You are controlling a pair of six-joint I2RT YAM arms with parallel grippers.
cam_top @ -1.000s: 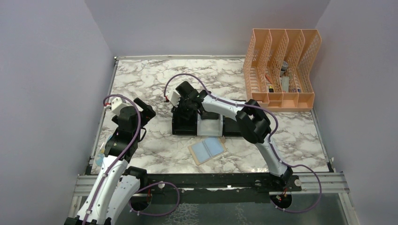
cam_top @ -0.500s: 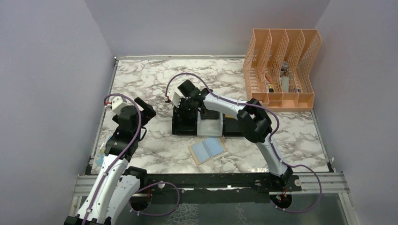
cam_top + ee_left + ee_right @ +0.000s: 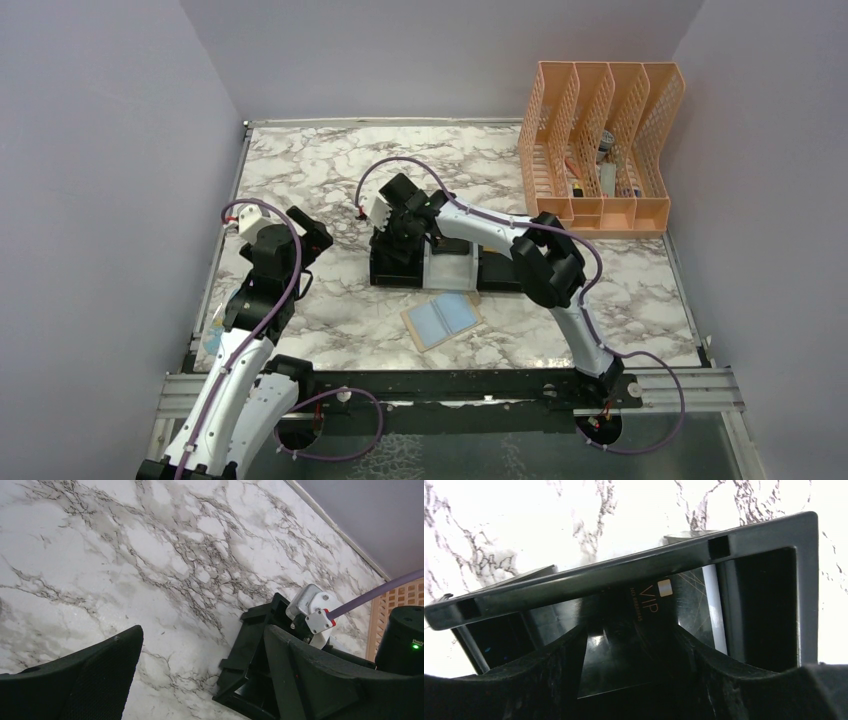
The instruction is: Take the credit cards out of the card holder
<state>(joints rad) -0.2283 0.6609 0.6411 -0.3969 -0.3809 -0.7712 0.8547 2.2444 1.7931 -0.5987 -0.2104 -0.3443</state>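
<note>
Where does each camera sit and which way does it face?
Top external: above and behind the arm bases, looking down at the marble table; the left arm shows, and the right arm stretched over the black bin.
Left wrist: on the left arm, facing across the table; the left claw, open, frames the bottom.
Right wrist: on the right arm, looking down into the bin at a dark card marked VIP; the right claw frames it.
Shared: top and left wrist both show the black bin and the right arm's wrist.

Pale lilac walls (image 3: pixel 110 150) on three sides. White marble-look bench (image 3: pixel 300 170) w/ grey veins, metal rail (image 3: pixel 700 385) at near edge. Even light.
</note>
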